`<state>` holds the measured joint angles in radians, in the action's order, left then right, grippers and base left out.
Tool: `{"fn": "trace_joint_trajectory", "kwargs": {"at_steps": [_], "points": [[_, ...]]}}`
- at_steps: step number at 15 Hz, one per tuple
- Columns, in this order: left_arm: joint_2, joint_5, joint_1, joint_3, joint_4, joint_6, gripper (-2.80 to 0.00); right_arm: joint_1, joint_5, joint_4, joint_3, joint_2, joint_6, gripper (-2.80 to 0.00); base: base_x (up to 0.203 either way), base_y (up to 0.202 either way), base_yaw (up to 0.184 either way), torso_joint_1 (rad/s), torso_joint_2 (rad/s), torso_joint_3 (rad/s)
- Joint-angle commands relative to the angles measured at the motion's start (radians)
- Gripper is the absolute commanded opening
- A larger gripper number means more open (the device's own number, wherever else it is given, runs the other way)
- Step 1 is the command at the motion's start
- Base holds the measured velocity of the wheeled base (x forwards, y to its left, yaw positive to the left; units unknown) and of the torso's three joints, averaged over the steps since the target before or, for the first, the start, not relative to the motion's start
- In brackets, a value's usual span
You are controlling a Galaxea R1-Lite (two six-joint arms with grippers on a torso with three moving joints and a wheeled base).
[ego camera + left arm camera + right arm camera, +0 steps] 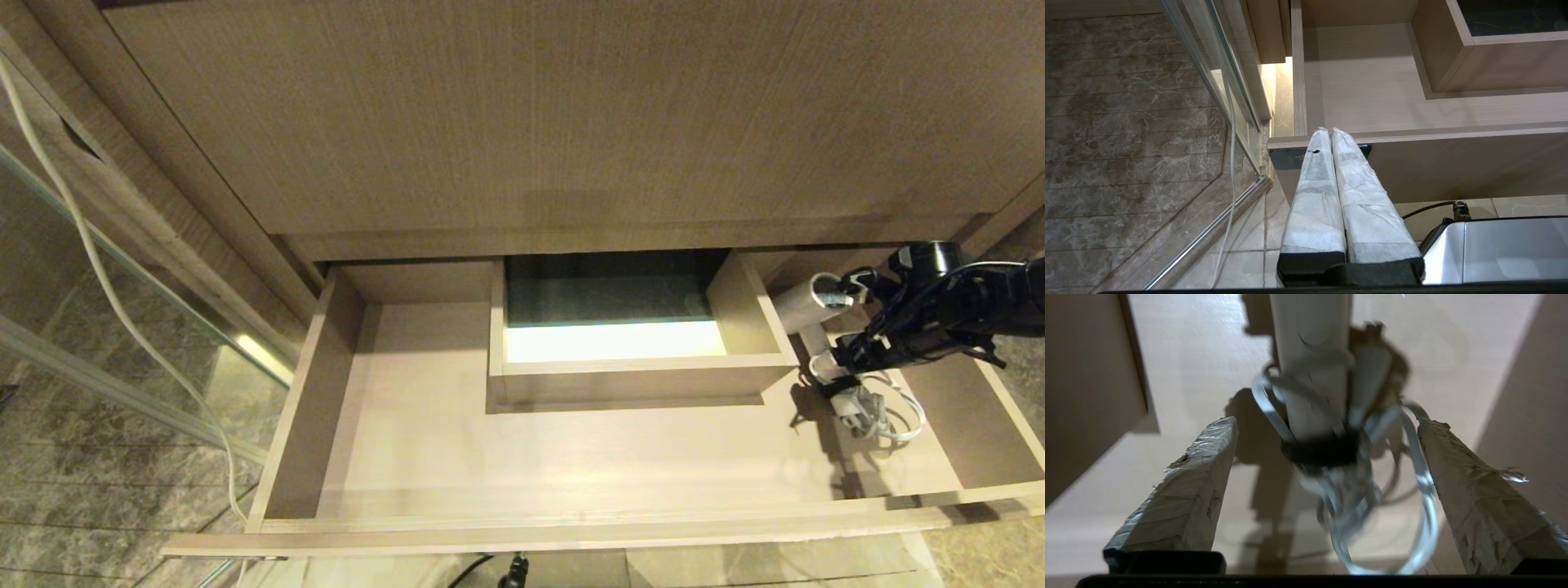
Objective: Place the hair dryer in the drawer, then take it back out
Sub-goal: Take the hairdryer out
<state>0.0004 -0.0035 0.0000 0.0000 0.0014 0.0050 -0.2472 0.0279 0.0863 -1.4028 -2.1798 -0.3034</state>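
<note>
Drawer (424, 457) is pulled fully out under the taller wood-grain panel (522, 122). The boxed cutout (637, 371) at mid-back is lit pale inside. There is a small dark label (1290, 158) on the drawer front, seen from the left wrist; its lettering is too small to read. No other writing is visible.

Hair dryer (804, 306) lies in the drawer's right compartment, between the cutout box and the right side wall. The barrel lies crosswise and the handle comes forward. The coiled white cord (886, 416) is bundled by a black strap (1321, 451) and sits on the drawer floor in front of the handle.

Right arm comes in from the right edge over the drawer's right wall, wrist low, and the right gripper (841, 327) is directly over the dryer handle. In the right wrist view both taped fingers (1184, 498) are spread wide. The handle and cord bundle sit in the gap between them, with clear space on both sides of the handle. A cord loop runs close along one finger; I can't say whether it touches. It has no grip on anything.

Left gripper (1331, 134) is parked outside the drawer, just in front of the left end of the drawer front, level with the label. Its wrapped fingers are pressed together with nothing between them. Tiled floor (1126, 122) and a glass partition rail (1216, 228) are beside it.
</note>
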Motion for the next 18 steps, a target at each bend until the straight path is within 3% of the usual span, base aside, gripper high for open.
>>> {"fn": "trace_joint_trajectory", "kwargs": {"at_steps": [1,4,15,16,18], "points": [[0.001,0.000,0.000,0.002,0.000,0.000,-2.80,0.000,0.031,-0.064,-0.001,-0.057,-0.001,0.00,0.000,0.000,0.000,0.000,0.00,0.000],[0.000,0.000,0.000,0.002,0.000,0.000,-2.80,0.000,0.091,-0.118,-0.030,-0.100,-0.003,0.00,0.000,0.000,0.000,0.000,0.00,0.000],[0.001,0.000,0.000,0.002,0.000,0.000,-2.80,-0.010,0.150,-0.209,-0.162,-0.246,-0.003,0.00,0.000,0.000,0.000,0.000,0.00,0.000],[0.001,0.000,0.000,0.001,0.000,0.000,-2.80,-0.013,0.152,-0.214,-0.162,-0.250,-0.003,-2.80,0.000,0.000,0.000,0.000,0.00,0.000],[0.001,0.000,0.000,0.002,0.000,0.000,-2.80,-0.015,0.154,-0.238,-0.163,-0.256,-0.011,-2.80,0.000,0.000,0.000,0.000,0.00,0.000]]}}
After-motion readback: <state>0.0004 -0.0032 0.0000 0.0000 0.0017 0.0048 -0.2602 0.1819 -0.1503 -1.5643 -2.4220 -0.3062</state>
